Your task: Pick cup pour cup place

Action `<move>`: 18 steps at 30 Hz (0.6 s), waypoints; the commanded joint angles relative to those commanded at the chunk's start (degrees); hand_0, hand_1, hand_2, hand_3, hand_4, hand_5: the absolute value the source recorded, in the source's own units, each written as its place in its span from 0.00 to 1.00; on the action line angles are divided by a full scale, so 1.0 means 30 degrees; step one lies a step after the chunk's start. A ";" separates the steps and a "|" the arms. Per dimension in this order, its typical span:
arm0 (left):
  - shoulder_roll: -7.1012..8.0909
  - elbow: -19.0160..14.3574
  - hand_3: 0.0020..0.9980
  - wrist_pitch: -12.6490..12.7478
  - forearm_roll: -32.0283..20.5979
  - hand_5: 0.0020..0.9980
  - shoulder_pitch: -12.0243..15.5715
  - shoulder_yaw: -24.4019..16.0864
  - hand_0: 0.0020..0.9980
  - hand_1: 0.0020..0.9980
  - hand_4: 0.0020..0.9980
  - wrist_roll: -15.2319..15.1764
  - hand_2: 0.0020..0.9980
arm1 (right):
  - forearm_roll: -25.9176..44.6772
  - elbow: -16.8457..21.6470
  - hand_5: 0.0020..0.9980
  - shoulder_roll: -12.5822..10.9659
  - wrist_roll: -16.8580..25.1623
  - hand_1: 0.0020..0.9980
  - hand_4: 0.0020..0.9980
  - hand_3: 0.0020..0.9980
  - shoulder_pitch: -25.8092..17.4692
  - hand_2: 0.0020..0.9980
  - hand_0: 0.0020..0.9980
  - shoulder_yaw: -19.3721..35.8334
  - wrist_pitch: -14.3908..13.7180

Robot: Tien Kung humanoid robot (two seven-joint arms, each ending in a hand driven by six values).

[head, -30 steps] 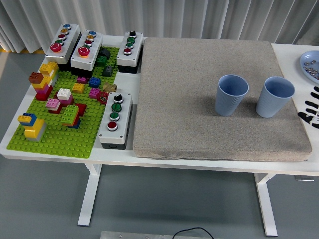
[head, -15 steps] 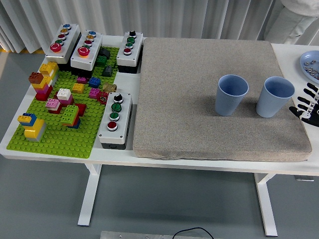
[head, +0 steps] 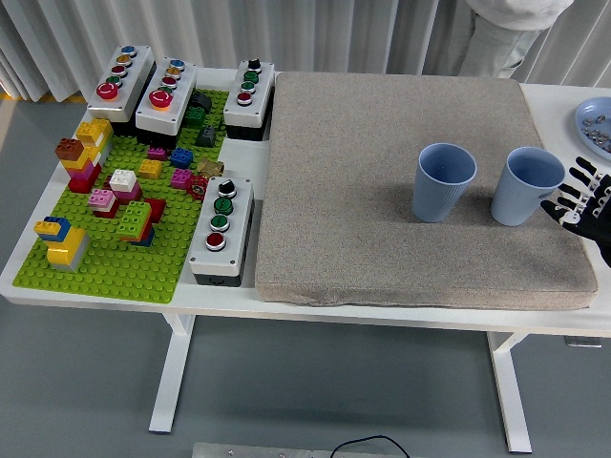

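My black five-fingered right hand (head: 580, 198) has moved in from the right edge over the last second and now sits just beside the nearer pale blue ribbed plastic cup (head: 526, 185), fingers spread and holding nothing. It is not yet touching the cup. I judge this as the approach to the pick: the fingers have still to wrap the cup's wall before any lift or pour.

That cup stands upright, tapered and open-topped, apparently empty. A second pale blue ribbed plastic cup (head: 444, 180), the same shape, stands upright to its left, the two near each other but apart. Both rest on a thick grey-beige woven fabric pad (head: 382, 200), coarse and matte, which lies on the white desk (head: 563, 95).

At the far side a person in pale clothing (head: 506, 29) has come into view. My left hand is out of sight.
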 joint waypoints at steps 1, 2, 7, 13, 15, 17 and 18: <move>-0.0009 0.0000 0.69 0.0006 0.0113 0.96 0.0008 -0.0142 0.72 0.78 0.50 0.0018 0.82 | -0.0004 0.0002 0.22 -0.0001 -0.0014 0.87 0.86 0.97 0.0000 0.96 0.89 -0.0017 0.0008; -0.0016 0.0000 0.69 0.0012 0.0203 0.96 0.0010 -0.0253 0.72 0.78 0.50 0.0032 0.82 | -0.0002 0.0000 0.22 0.0000 -0.0027 0.87 0.86 0.97 0.0002 0.96 0.89 -0.0037 0.0017; -0.0011 0.0000 0.69 -0.0008 0.0158 0.96 0.0005 -0.0193 0.72 0.78 0.50 0.0028 0.82 | -0.0027 -0.0007 0.21 -0.0021 -0.0044 0.87 0.85 0.96 0.0014 0.95 0.89 -0.0051 0.0077; -0.0018 0.0000 0.69 -0.0038 -0.0142 0.96 -0.0056 0.0224 0.72 0.78 0.50 -0.0004 0.82 | -0.0094 -0.0271 0.21 -0.0056 0.0037 0.87 0.85 0.96 0.0142 0.96 0.89 -0.0005 0.0248; -0.0027 0.0000 0.69 -0.0045 -0.0346 0.96 -0.0088 0.0432 0.72 0.78 0.50 -0.0028 0.82 | -0.0073 -0.0440 0.21 -0.0103 0.0167 0.87 0.85 0.96 0.0225 0.96 0.89 -0.0163 0.0260; -0.0032 0.0000 0.69 -0.0050 -0.0446 0.96 -0.0114 0.0536 0.72 0.78 0.50 -0.0041 0.82 | -0.0041 -0.0560 0.21 -0.0117 0.0242 0.87 0.85 0.96 0.0287 0.96 0.89 -0.0290 0.0298; -0.0034 0.0000 0.69 -0.0058 -0.0554 0.96 -0.0145 0.0686 0.72 0.78 0.50 -0.0055 0.82 | -0.0128 -0.0753 0.21 -0.0081 0.0289 0.87 0.84 0.96 0.0377 0.96 0.89 -0.0447 0.0318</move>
